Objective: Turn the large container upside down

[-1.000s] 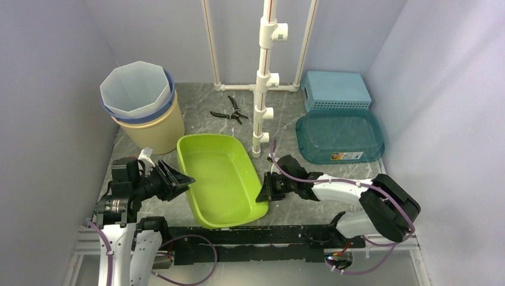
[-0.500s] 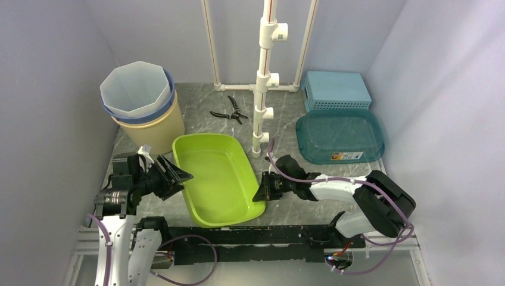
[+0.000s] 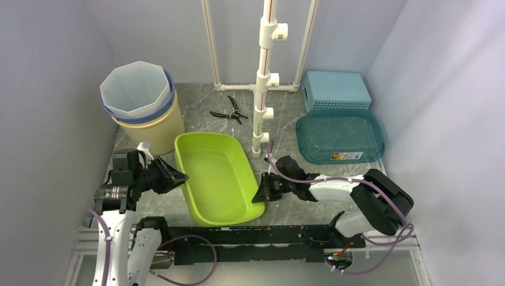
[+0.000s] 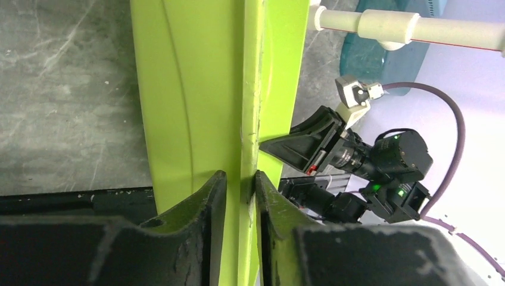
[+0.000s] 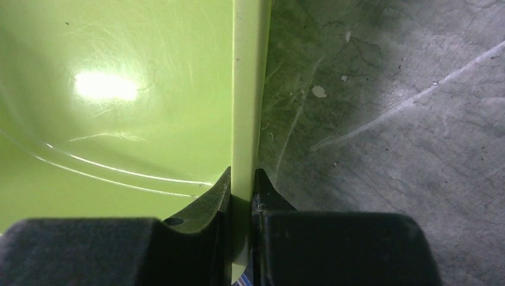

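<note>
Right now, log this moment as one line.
left tool: closing on green container left rim | right tool: clamped on right rim | container: open side up

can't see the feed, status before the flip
Left gripper closing on green tub, left rim. Right gripper shut on right rim. Tub upright. Pipe stand close behind.

grey marbled table top point(image 3: 199, 101) with pale veins, looks scuffed and speckled in the right wrist view. plain pale lavender walls close it in: left wall point(image 3: 47, 71), back wall point(image 3: 238, 36), right wall point(image 3: 440, 89). white pvc post point(image 3: 265, 71) with tee fittings stands toward the back of the table. two thinner white pipes point(image 3: 209, 42) rise against the back wall. light is even, shadows soft.
</note>
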Available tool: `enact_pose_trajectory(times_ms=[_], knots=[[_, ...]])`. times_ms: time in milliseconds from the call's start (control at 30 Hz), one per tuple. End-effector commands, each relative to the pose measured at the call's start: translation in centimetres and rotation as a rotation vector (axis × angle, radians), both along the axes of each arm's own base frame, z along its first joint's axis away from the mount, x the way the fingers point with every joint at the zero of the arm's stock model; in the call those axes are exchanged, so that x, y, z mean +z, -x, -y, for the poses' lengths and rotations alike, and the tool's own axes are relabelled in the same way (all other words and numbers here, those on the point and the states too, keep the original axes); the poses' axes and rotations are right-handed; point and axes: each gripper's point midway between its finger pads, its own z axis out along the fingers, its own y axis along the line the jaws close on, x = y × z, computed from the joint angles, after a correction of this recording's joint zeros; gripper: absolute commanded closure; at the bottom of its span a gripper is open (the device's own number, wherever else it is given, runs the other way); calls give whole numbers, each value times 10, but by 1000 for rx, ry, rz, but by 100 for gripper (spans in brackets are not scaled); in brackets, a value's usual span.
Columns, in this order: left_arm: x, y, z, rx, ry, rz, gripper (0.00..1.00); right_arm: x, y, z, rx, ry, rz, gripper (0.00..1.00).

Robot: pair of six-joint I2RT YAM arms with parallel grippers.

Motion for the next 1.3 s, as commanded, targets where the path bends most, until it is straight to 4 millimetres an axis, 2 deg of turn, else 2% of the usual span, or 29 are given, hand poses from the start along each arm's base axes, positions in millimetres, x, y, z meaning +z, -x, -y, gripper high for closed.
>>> enact_pose_trajectory(times_ms=[0,67,300,600,867,1167,1267], knots=[[29,-10,16,-103,66,101,75,32,36,-22,276,-176,41,100],[33,-9,17,-124,66,101,76,31,35,-23,282,-167,44,100],[37,-6,21,-158,81,96,63,39,37,-33,330,-182,63,100],[43,-8,28,-187,126,122,73,48,42,-45,394,-210,77,100],[54,-10,30,-231,123,143,59,46,44,-50,399,-185,70,100],[68,-15,36,-265,138,174,59,50,38,-59,307,-142,86,81],[71,-18,41,-272,151,188,59,51,39,-62,283,-134,86,80]])
